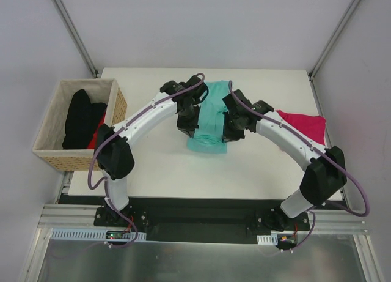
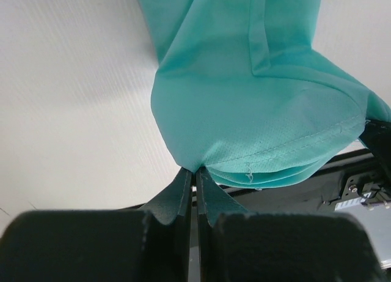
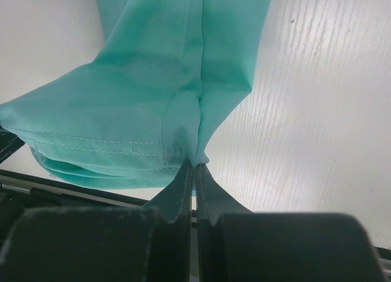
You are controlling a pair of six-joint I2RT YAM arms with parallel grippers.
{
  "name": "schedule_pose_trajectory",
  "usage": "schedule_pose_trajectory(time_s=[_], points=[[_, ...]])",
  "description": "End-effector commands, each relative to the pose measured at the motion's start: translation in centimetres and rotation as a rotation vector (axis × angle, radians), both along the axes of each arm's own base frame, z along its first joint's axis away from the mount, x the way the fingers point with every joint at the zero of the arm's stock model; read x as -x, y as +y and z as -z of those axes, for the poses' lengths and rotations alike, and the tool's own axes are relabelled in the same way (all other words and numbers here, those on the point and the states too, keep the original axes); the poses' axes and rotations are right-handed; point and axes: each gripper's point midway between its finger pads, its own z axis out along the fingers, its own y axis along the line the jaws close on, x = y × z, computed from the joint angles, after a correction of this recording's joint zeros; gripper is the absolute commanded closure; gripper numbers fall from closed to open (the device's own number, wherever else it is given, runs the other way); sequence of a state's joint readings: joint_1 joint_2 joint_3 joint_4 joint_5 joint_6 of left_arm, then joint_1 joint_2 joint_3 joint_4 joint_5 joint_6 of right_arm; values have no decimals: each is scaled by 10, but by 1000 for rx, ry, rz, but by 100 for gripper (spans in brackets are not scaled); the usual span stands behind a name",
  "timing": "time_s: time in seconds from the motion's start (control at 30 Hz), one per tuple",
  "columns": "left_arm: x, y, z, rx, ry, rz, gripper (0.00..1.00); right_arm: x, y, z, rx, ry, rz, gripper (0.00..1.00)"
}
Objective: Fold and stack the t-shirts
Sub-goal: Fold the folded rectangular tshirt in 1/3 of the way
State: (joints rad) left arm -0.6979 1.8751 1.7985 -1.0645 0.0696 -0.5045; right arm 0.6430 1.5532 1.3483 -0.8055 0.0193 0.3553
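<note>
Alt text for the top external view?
Left gripper and right gripper are each shut on a near corner of a teal t-shirt on the table. A pink t-shirt lies by its right edge; a woven basket on the left holds black clothes.

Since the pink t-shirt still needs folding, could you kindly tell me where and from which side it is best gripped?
I would take the pink t-shirt by its far right corner, coming down from above: it lies low on the table, that corner is free, and its left part runs under the right arm.
</note>
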Motion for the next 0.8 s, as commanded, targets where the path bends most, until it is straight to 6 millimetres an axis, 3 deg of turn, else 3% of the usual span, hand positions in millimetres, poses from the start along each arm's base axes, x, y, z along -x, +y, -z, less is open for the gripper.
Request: schedule_pose_trajectory(time_s=[0.0,0.13,0.17,0.23,0.3,0.4,0.77], points=[[-16,4,-5,2,-3,35,100,-21,-7,-3,33,-11,14,99],[-38,-7,-4,33,-13,55,100,-41,-7,3,38,-9,20,99],[-42,-10,5,25,5,56,100,-44,-7,6,40,-1,19,99],[-52,-16,4,45,-7,71,100,-54,-7,14,51,12,9,99],[-61,-19,13,42,1,75,100,-67,-5,12,47,-1,0,99],[-81,-14,25,41,13,37,100,-84,-2,20,37,21,-32,99],[-124,0,25,93,-20,-39,100,-132,-13,22,38,3,-33,99]])
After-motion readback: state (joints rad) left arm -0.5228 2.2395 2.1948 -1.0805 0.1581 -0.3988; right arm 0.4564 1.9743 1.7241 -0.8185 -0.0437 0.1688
